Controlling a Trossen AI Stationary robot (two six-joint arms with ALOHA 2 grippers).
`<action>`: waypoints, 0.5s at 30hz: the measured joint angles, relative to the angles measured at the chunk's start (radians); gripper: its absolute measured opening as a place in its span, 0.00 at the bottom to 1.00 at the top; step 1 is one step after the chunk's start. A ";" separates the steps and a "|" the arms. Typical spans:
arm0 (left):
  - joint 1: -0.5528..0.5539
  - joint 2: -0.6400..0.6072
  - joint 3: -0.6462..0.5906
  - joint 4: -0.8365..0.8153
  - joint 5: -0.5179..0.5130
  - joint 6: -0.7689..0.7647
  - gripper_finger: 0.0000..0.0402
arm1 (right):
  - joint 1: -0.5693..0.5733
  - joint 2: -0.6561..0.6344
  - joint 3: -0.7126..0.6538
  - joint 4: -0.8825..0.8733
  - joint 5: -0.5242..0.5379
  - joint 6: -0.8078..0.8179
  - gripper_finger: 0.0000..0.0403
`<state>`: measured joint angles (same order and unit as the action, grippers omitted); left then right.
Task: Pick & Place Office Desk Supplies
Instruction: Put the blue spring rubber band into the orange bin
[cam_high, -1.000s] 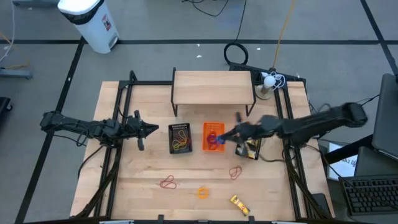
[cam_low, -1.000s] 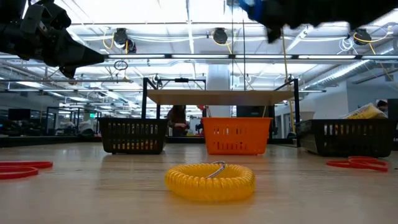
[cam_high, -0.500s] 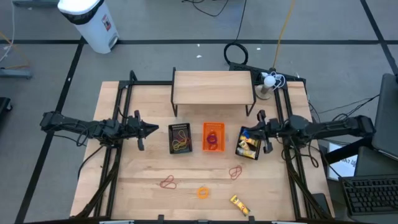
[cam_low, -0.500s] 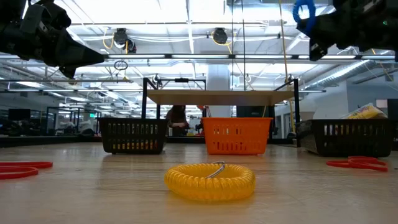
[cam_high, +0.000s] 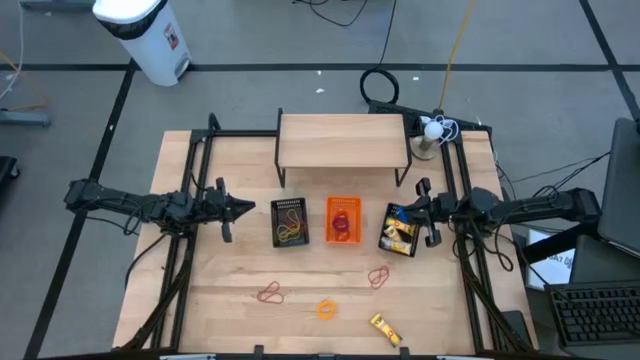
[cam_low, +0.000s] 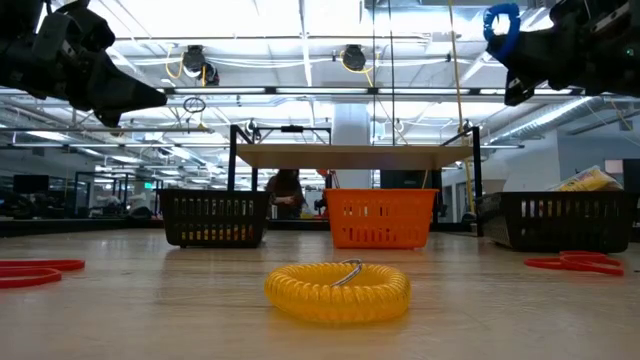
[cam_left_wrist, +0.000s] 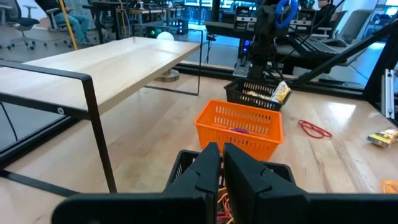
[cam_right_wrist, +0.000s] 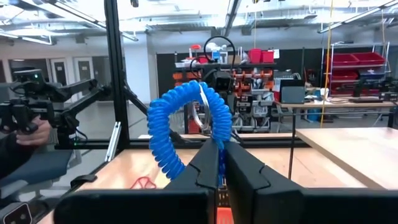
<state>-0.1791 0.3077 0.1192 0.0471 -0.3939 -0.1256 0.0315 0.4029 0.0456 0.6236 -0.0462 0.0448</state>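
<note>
We see the right tool (cam_right_wrist: 219, 163) clenched on a blue coil ring (cam_right_wrist: 186, 127), aloft beside the right-hand black mesh tray (cam_high: 400, 231); the left tool (cam_left_wrist: 221, 163), clenched empty, hangs near another tray (cam_high: 291, 223). Only our low view shows the yellow coil (cam_low: 338, 289) close up on the bench (cam_low: 150, 310).

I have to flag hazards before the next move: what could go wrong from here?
1. The right gripper pinches the blue coil ring only at its lower edge, so it might swing or slip out during travel.
2. It hangs beside the right black mesh tray, which already holds items; a drop could land in the wrong bin rather than the orange tray.
</note>
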 joint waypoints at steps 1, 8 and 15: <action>0.000 0.000 0.000 0.000 0.000 0.005 0.06 | 0.000 0.000 0.000 0.000 0.000 0.000 0.01; 0.000 0.000 0.000 0.004 0.000 0.011 0.06 | 0.000 0.001 -0.002 0.001 -0.001 0.011 0.01; 0.000 0.000 0.000 0.008 -0.005 0.015 0.06 | 0.000 0.065 0.037 -0.023 -0.003 0.050 0.01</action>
<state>-0.1789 0.3077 0.1192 0.0551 -0.3992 -0.1106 0.0315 0.4683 0.0821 0.6010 -0.0494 0.0947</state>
